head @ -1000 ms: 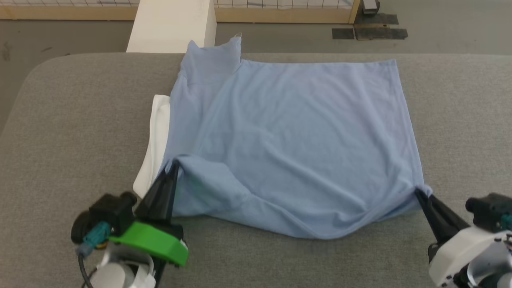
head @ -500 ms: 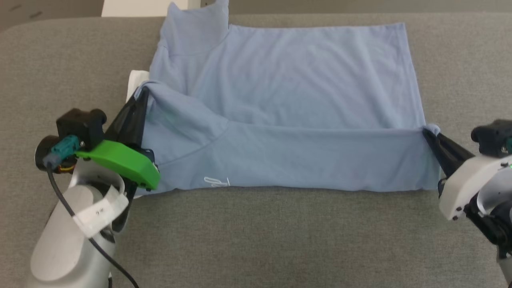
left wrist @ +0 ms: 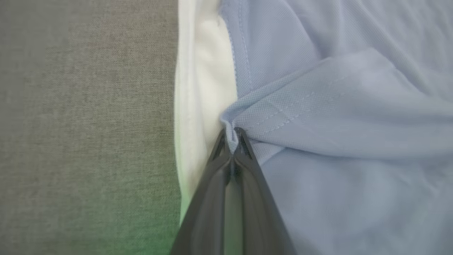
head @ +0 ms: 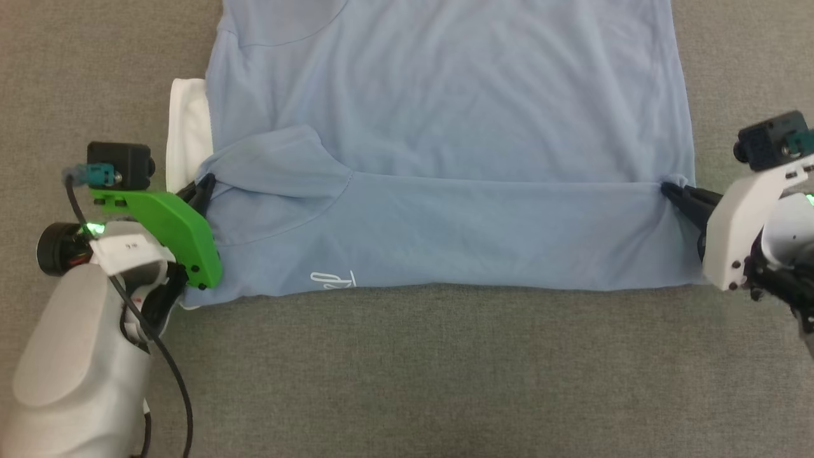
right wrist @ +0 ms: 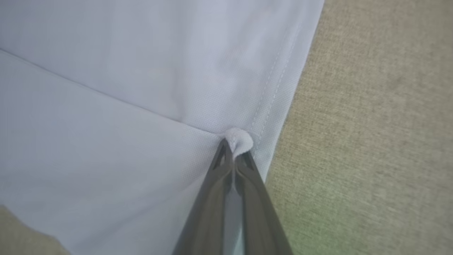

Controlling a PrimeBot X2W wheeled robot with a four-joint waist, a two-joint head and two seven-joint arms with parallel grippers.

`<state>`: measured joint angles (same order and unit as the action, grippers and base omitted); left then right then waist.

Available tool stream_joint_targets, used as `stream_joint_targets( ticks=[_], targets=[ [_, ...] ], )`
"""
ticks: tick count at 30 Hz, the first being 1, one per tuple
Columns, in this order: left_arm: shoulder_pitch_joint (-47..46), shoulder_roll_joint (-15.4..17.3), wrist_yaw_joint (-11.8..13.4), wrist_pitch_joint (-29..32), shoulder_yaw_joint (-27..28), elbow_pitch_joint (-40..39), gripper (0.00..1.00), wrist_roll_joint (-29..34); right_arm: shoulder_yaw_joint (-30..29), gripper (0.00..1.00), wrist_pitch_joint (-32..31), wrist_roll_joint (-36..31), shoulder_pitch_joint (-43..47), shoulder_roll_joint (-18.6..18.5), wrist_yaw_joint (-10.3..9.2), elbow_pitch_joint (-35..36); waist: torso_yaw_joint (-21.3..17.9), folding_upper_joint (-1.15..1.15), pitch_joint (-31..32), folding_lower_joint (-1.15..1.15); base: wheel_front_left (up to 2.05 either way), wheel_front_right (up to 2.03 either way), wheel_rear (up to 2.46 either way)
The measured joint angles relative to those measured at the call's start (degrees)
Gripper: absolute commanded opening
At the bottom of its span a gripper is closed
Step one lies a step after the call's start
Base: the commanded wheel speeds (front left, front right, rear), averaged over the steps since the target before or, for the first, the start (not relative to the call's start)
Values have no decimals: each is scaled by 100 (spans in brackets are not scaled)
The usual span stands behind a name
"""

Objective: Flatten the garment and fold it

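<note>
As left end effector [head: 206, 185] and right end effector [head: 666, 189] clamp the garment's [head: 445, 127] edges, grey table [head: 445, 369] spreads outside.

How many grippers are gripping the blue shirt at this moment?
2. The left gripper pinches the shirt edge beside the white collar; the right gripper pinches its opposite edge. Both jaws are shut.

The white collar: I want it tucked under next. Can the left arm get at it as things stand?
Probably not yet: the collar lies bare right beside the left gripper, but its fingers are shut on the garment.
</note>
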<state>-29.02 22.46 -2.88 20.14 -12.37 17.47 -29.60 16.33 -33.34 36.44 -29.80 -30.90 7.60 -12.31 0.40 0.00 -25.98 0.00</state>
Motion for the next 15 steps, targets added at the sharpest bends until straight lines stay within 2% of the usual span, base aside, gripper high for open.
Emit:
stream_joint_targets(
  ticks=[4,5,6,7,10,15],
  targets=[
    [-58,37,5,341,53,-19,0,-218,-10,0,-576,255,-243,1,1,-138,-6,0,16,0,0,0,0],
    [-57,37,49,280,66,-57,72,-211,-30,13,-589,253,-251,12,2,-136,-4,0,38,0,0,0,0],
    [-38,32,100,124,70,-100,100,-163,-46,39,-488,233,-248,32,1,-124,-1,0,66,0,0,0,0],
    [-10,23,141,-13,75,-119,100,-123,-56,98,-369,210,-238,43,1,-121,1,0,91,0,0,0,0],
    [214,-25,316,-673,169,-237,100,18,-133,100,216,88,-78,119,0,-71,8,0,223,0,0,0,0],
    [940,-223,814,-2049,444,-681,100,335,-445,100,1839,-221,615,434,-1,157,21,0,554,0,0,0,0]
  ],
)
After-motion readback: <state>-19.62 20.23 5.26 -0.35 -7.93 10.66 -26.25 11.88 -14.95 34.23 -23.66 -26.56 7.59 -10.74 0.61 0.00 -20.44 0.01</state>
